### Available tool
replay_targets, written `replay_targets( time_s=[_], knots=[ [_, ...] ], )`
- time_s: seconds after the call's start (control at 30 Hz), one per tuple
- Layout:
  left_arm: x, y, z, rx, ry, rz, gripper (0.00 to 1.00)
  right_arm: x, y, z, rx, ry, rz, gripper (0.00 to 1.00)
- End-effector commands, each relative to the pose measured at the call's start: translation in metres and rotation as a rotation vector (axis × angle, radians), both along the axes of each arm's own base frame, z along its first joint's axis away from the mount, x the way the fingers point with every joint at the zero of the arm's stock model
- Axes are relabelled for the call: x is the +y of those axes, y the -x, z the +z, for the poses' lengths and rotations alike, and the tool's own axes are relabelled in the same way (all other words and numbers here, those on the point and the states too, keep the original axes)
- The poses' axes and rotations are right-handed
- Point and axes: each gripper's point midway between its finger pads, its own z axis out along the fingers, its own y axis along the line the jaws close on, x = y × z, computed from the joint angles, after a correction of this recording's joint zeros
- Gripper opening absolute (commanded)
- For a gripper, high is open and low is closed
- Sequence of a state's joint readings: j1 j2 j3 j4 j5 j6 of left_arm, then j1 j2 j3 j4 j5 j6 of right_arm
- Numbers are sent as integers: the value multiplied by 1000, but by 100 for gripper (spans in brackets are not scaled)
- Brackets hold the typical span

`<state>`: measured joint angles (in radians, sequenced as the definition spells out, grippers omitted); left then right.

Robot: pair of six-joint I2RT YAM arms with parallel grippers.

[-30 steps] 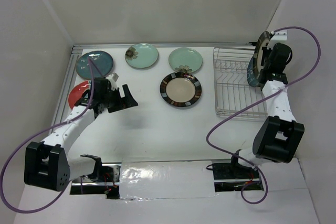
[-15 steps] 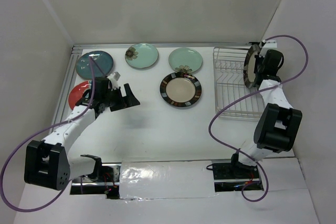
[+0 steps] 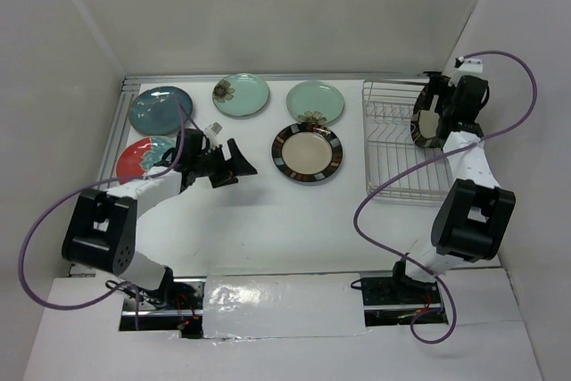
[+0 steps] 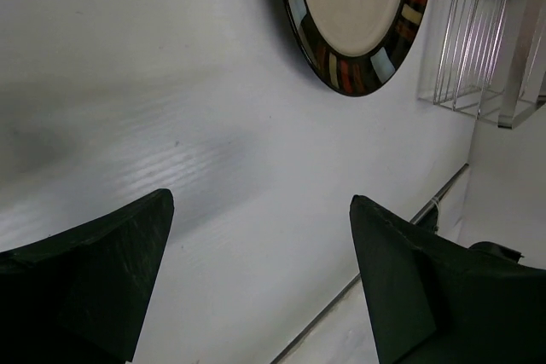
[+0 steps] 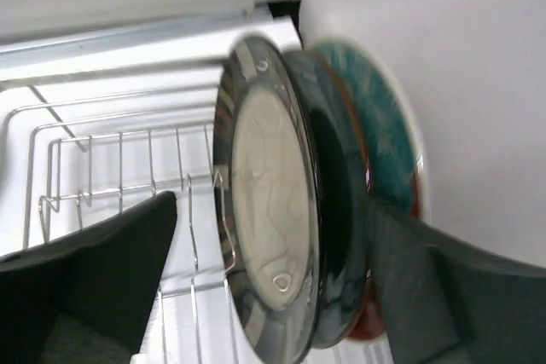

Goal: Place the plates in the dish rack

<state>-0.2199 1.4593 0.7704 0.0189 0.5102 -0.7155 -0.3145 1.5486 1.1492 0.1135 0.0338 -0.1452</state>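
Note:
Five plates lie flat on the table: dark teal (image 3: 161, 109), mint with a brown flower (image 3: 241, 95), a second mint one (image 3: 315, 102), cream with a dark striped rim (image 3: 307, 153) (image 4: 358, 6), and red (image 3: 134, 162), partly under my left arm. The dish rack (image 3: 393, 189) (image 5: 111, 176) stands at the right. Three plates stand upright at its far right end: a cream striped one (image 5: 273, 236), a dark one (image 5: 341, 210) and a red-and-teal one (image 5: 384, 142). My right gripper (image 3: 434, 113) (image 5: 271, 202) is open and straddles them. My left gripper (image 3: 243, 165) (image 4: 258, 204) is open and holds nothing, left of the flat striped plate.
White walls close in the table at the back and on both sides; the right wall stands just behind the rack's plates. A metal rail (image 3: 268, 78) runs along the back edge. Purple cables loop from both arms.
My right gripper lowered the striped plate into the rack beside the others and opened. My left arm swung right toward the flat striped plate, still open.

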Motion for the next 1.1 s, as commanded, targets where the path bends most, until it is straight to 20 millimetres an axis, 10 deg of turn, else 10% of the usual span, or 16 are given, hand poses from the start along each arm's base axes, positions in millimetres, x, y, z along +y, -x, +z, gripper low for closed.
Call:
replay_targets(
  time_s=[0.0, 0.23, 0.77, 0.97, 1.07],
  knots=[
    [-26, -20, 13, -39, 109, -31, 97, 22, -1, 88, -179, -9, 54, 99],
    [-62, -50, -1, 7, 186, 3, 93, 82, 21, 110, -243, -154, 144, 99],
    [-114, -91, -91, 224, 212, 204, 75, 183, 64, 68, -171, -306, 387, 99],
    [-111, -88, -93, 245, 214, 226, 24, 217, 73, 38, -82, -334, 451, 96],
    [-108, -79, -81, 204, 203, 190, 15, 227, 77, 39, -76, -336, 478, 96]
  ],
)
